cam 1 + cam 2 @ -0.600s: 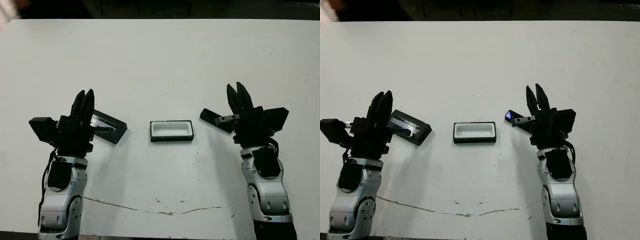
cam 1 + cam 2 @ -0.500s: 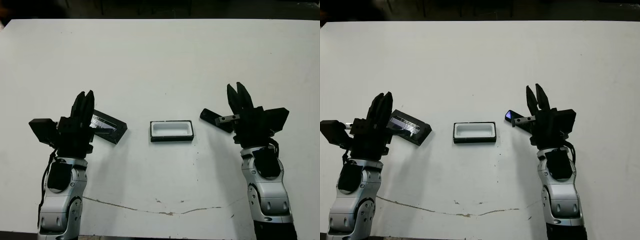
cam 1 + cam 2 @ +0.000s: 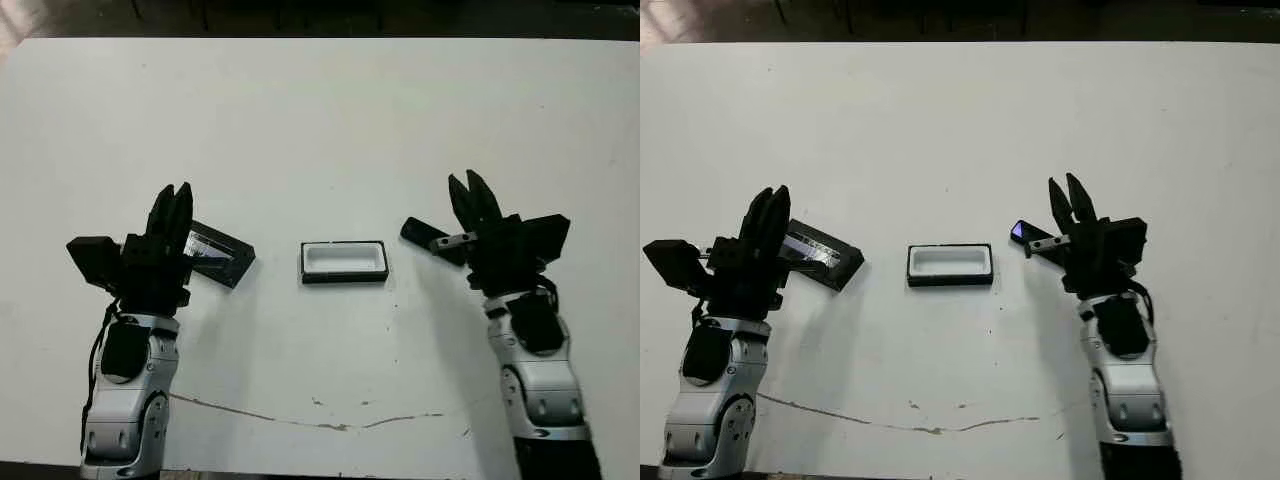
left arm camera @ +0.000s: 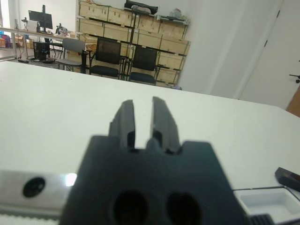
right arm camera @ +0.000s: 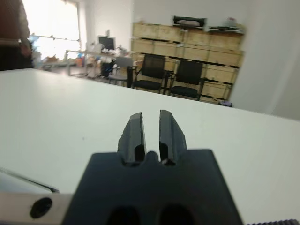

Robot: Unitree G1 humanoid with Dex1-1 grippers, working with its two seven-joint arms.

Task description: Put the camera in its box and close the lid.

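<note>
Little has changed since the earlier frames: the right gripper (image 3: 1066,198) has been drawn slightly left and the left gripper (image 3: 770,208) slightly right, while the things on the counter (image 3: 320,130) lie as they did.

Both pairs of fingers are held slightly parted, a narrow gap showing between them in the wrist views, and nothing is grasped by either. The right fingers (image 5: 136,132) are raised over bare counter, pointing away from the robot; the left fingers (image 4: 123,121) are likewise lifted and empty.

The camera (image 3: 1024,235) is found just left of the right gripper, partly tucked under its body, with a blue-violet glint at its left end. The box (image 3: 343,261) sits open at the middle of the counter, its white lining bare. The lid (image 3: 217,252) lies at a slant just right of the left gripper, apart from the box.

No step is judged to be done yet; the approach to the camera appears to be in hand. The right fingers would need to be lowered and turned onto the slim bar, then closed across its narrow width.

Much of the camera is hidden by the right gripper, so its full length cannot be made out. The near-left end of the lid is covered by the left gripper.
</note>
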